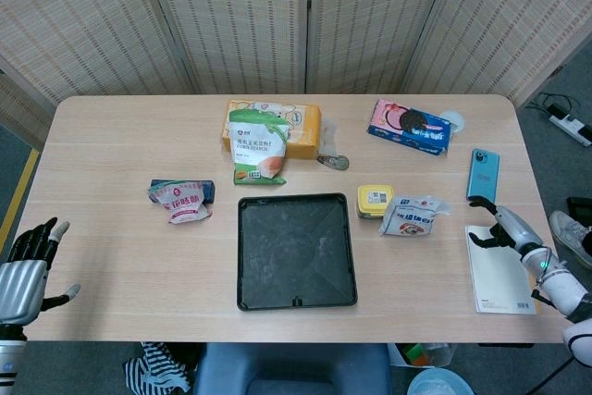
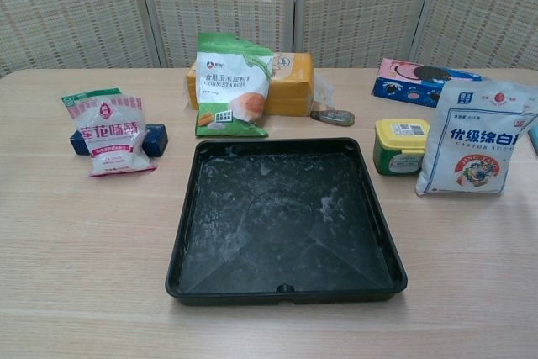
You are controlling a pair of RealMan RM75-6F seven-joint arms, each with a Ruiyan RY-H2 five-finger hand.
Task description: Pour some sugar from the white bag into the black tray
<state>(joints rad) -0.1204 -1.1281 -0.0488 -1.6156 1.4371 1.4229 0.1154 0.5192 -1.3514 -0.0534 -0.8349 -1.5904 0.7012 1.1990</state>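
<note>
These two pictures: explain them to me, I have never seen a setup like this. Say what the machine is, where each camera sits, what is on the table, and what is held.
A two-armed robot with mechanical hands sits at a table. One camera looks down from its head, the other forward from its chest. Only the head view shows the left hand and right hand, both at the table's edges, holding nothing. In the middle lies the black tray, with the white bag of sugar to its right, beside a yellow-lidded tub. Further back stands a green corn starch bag.
</note>
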